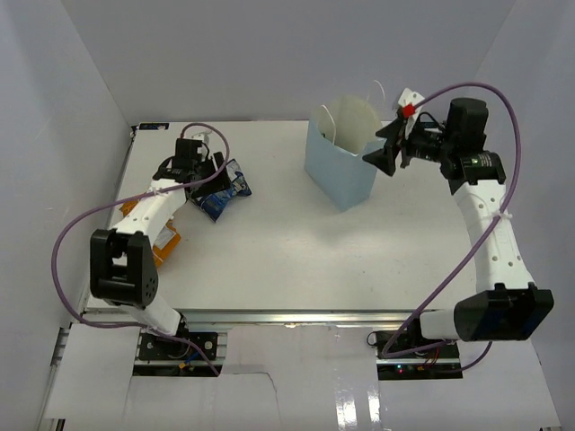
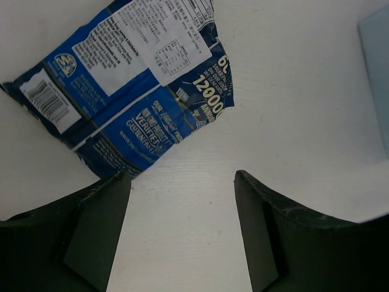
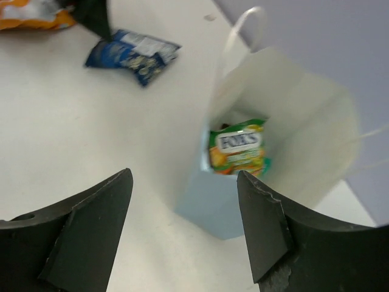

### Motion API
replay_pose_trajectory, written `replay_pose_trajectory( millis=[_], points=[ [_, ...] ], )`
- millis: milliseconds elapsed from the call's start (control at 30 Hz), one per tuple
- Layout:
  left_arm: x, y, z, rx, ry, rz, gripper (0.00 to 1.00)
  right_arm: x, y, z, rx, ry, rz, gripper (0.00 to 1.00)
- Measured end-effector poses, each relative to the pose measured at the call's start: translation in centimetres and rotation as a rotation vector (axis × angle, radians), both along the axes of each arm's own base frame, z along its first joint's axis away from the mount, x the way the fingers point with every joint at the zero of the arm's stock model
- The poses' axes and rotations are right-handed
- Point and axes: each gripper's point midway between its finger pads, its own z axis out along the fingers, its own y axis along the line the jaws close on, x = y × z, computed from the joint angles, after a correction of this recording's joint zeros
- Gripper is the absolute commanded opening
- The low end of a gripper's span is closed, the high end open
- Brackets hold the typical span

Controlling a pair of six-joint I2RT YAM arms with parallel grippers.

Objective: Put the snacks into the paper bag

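Note:
The light blue paper bag (image 1: 340, 171) stands upright at the back middle of the table. In the right wrist view the bag (image 3: 267, 109) holds a green-and-white packet (image 3: 238, 149). My right gripper (image 1: 386, 149) is open and empty, above and just right of the bag's rim; its jaws (image 3: 185, 176) frame the bag's near wall. A blue-and-white packet (image 1: 226, 191) lies flat at the back left. My left gripper (image 1: 214, 176) is open and empty just beside it; the packet (image 2: 134, 91) lies just beyond the fingertips (image 2: 118, 182). An orange chip bag (image 1: 163, 241) lies partly under the left arm.
White walls close the table in on the left, back and right. The paper bag's thin loop handles (image 3: 243, 27) stick up above its rim. The bag's blue side (image 2: 378, 73) shows at the right edge of the left wrist view.

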Motion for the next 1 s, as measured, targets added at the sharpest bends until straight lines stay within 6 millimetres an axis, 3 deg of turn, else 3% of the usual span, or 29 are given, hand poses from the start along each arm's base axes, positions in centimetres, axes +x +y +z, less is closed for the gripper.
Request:
replay_pose_trajectory(
  millis=[200,367,500,733,833,900,933,1000],
  points=[
    [2.2,0.3,-3.5,0.178,0.016,-0.218,0.78,-6.7,0.9,-8.3,-0.027,0.187,0.149,0.76],
    [3.4,0.7,-3.4,0.305,-0.053,-0.338,0.78,-9.5,0.9,-12.6,-0.037,0.294,0.196,0.77],
    [4.2,0.1,-3.9,0.391,-0.088,-0.406,0.77,-10.2,1.0,-13.6,-0.037,0.309,0.215,0.77],
    [4.2,-2.1,-7.6,0.541,-0.049,-0.498,0.74,-10.3,1.1,-13.5,-0.031,0.304,0.226,0.77],
    [4.6,-1.8,-8.0,0.601,-0.046,-0.474,0.70,-10.3,1.2,-13.4,-0.028,0.304,0.230,0.77],
    [5.1,-0.9,-8.1,0.644,-0.041,-0.434,0.63,-10.4,1.2,-13.4,-0.024,0.304,0.234,0.77],
    [5.3,-0.4,-8.1,0.662,-0.037,-0.414,0.53,-10.5,1.3,-13.3,-0.021,0.304,0.238,0.77],
    [5.7,0.2,-8.1,0.690,-0.035,-0.379,0.42,-10.5,1.4,-13.2,-0.015,0.304,0.244,0.77]
  ],
)
